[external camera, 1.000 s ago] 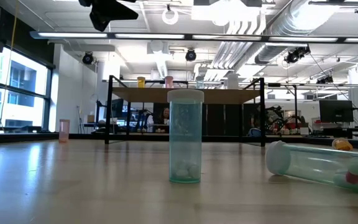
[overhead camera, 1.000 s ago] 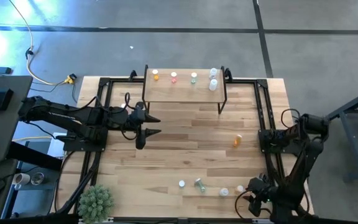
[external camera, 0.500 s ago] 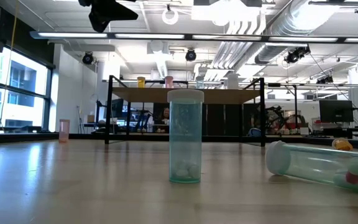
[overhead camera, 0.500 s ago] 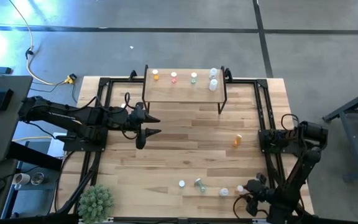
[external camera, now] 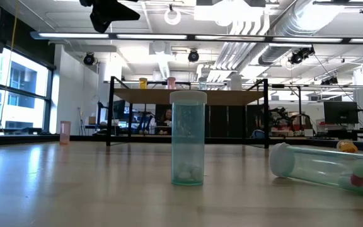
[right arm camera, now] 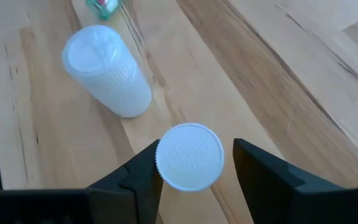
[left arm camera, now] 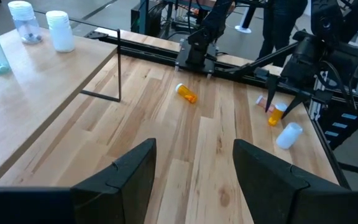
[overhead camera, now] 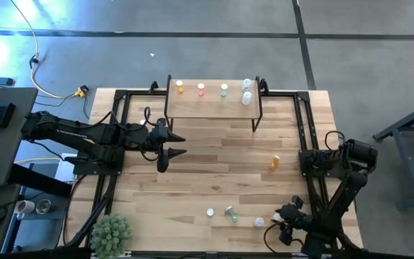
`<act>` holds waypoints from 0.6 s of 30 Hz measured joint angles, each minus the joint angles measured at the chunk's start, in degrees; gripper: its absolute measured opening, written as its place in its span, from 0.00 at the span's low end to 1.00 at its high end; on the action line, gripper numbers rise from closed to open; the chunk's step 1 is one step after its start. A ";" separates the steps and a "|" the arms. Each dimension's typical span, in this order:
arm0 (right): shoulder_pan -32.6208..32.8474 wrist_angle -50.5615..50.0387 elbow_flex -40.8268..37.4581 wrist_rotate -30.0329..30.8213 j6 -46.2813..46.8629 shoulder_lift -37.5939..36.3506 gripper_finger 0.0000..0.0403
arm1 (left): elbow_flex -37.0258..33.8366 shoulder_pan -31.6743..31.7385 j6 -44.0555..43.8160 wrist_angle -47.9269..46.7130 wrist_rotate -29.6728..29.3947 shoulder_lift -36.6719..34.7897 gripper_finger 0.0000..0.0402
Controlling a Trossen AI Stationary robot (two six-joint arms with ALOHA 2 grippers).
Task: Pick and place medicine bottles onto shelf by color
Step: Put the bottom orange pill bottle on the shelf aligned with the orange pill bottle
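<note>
Over the last second the right gripper [overhead camera: 282, 220] had crept in from the table's near right corner and now hung over a white-capped orange bottle [right arm camera: 189, 155]. Its fingers were spread, one on each side of the cap, and not yet closed on it. That suggests the next pick was lined up but nothing had been lifted. A white bottle [right arm camera: 107, 71] stood just ahead of the fingers, with a green bottle [overhead camera: 231, 212] farther on. The shelf [overhead camera: 210, 106] lay well away at the far edge and already carried orange, pink, green and two white bottles in a row. The left gripper [overhead camera: 175, 144] hovered unchanged, fingers apart and empty, the shelf near and ahead of it to one side. The light-wood table [overhead camera: 214, 180] sat on grey concrete, with a potted plant [overhead camera: 111, 232] at its corner.
</note>
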 joint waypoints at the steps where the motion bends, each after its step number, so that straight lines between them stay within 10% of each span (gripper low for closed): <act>1: -0.19 0.01 0.00 -0.28 -0.15 0.00 0.45 | 0.00 0.00 0.01 0.00 0.00 0.00 0.51; 18: -0.23 0.14 0.00 -0.20 0.39 0.00 0.21 | 0.00 0.00 1.05 -0.02 0.02 0.00 0.51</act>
